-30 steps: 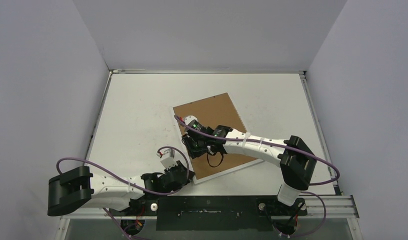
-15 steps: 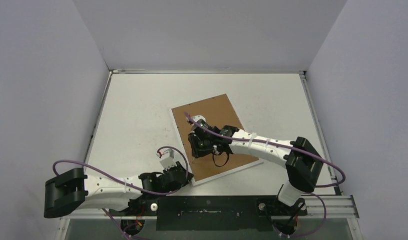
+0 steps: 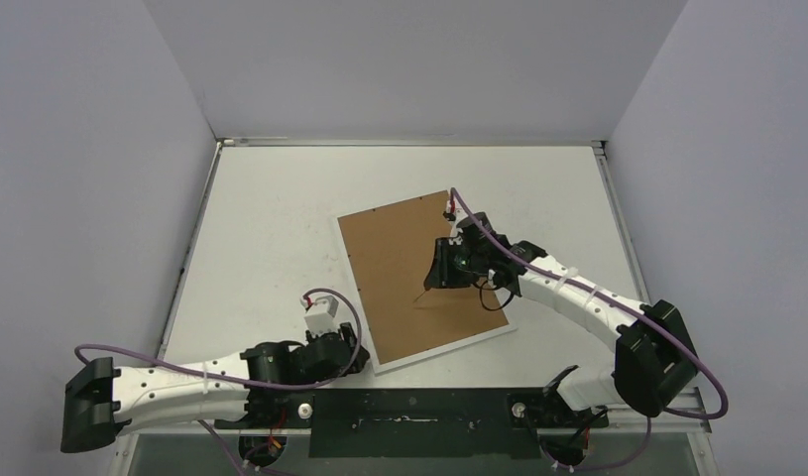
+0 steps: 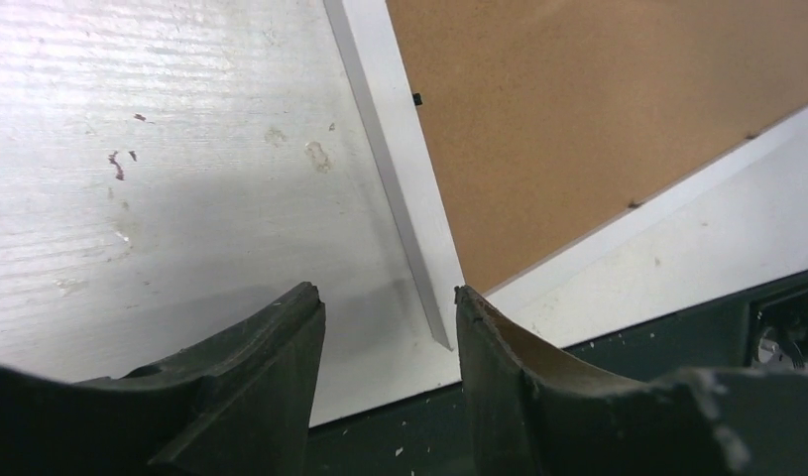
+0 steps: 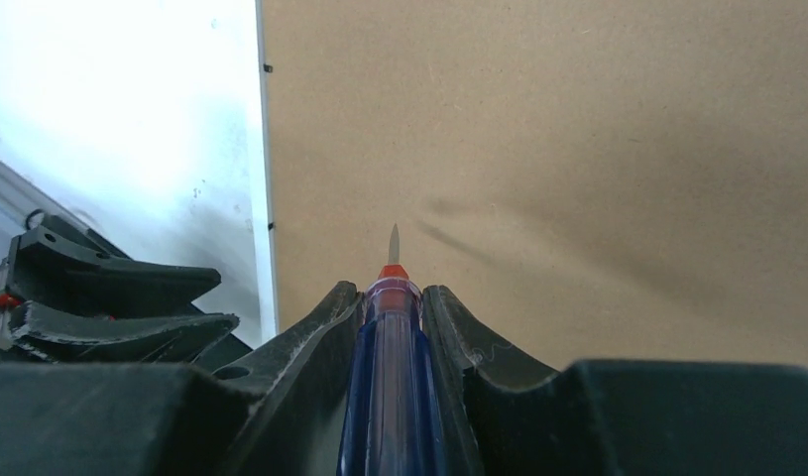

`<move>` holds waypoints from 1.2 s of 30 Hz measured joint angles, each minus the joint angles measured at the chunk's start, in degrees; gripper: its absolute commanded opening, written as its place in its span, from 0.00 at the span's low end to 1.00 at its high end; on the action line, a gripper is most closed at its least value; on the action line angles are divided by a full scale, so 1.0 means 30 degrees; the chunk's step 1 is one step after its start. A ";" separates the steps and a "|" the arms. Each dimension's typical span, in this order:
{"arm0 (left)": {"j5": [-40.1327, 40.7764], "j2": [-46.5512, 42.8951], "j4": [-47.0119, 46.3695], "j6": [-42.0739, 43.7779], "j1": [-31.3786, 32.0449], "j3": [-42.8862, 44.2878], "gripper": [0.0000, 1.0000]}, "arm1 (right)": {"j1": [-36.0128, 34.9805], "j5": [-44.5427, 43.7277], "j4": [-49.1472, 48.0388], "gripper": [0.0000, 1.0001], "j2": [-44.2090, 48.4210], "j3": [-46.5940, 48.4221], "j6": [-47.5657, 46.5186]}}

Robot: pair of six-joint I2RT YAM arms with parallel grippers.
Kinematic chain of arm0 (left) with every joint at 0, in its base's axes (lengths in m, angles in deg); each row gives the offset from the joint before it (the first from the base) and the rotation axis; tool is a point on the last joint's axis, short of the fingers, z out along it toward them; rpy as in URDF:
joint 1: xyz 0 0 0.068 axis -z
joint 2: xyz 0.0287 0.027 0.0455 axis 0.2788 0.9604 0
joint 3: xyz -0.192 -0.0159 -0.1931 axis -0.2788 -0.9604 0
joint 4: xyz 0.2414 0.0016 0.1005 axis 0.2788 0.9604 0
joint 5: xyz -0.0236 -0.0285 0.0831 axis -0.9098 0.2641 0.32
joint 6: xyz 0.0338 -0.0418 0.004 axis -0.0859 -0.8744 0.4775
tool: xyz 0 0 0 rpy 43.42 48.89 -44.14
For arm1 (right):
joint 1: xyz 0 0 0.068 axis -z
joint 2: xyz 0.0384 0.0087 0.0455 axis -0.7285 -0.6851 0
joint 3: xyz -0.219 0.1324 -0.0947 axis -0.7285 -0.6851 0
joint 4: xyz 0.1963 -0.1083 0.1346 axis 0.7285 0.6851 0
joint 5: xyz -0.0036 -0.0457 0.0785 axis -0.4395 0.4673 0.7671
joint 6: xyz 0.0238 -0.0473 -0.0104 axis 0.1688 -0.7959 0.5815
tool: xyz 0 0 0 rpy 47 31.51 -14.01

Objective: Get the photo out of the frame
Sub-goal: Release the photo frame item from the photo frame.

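The frame (image 3: 404,263) lies flat on the white table (image 3: 271,218). Its brown back faces up, with white strips round the edge. We cannot see the photo in any view.

The right gripper (image 3: 439,277) hangs over the frame, above the right half of the brown back. Its two fingers are squeezed tight on a screwdriver (image 5: 392,367) with a blue handle and a red collar. The thin metal tip points down at the brown back, toward the middle of the frame. In the right wrist view the tip sits very close to the board, with a dark shadow beside it. We cannot tell if the tip touches the board.

The left gripper (image 3: 358,349) sits low, just beside the frame's near left corner. Its fingers are spread apart and they hold nothing. In the left wrist view the white strip (image 4: 400,188) at that corner of the frame shows in the gap between the two fingers. We cannot tell if a finger touches it.
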 measured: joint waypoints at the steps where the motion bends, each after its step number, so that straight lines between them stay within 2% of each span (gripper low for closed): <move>1: -0.0007 -0.0663 0.0525 0.0262 -0.0066 0.0095 0.53 | 0.0291 0.0466 -0.0393 0.00 0.0153 -0.0423 0.0073; 5: -0.0838 -0.2455 0.1676 0.2186 -0.1559 0.1027 0.61 | 0.1151 0.2062 -0.1843 0.00 0.0262 -0.1625 0.0488; 10: -0.3672 -0.2047 0.1894 0.5537 -0.6856 0.3286 0.67 | 0.1566 0.3075 -0.2951 0.00 0.0160 -0.1712 0.0707; 16: -0.8612 0.1217 0.1195 0.8437 -1.4783 0.4736 0.72 | 0.1559 0.3599 -0.3694 0.00 -0.0262 -0.1727 0.1158; 21: -1.1744 0.5778 0.0546 1.0615 -1.9212 0.6819 0.72 | 0.1552 0.3730 -0.4095 0.00 -0.0255 -0.2084 0.1508; 28: -1.4316 1.3653 -0.1486 1.2349 -2.2316 1.3704 0.67 | 0.1231 0.3701 -0.4160 0.00 -0.0270 -0.2244 0.1749; 32: -1.4047 1.7012 -0.1617 1.3012 -2.2338 1.6917 0.67 | 0.0860 0.3657 -0.4146 0.00 -0.0291 -0.2229 0.1858; 36: -1.2174 1.9271 -0.0561 1.3784 -2.1609 1.9132 0.65 | 0.0627 0.3534 -0.3905 0.00 -0.0430 -0.2025 0.1843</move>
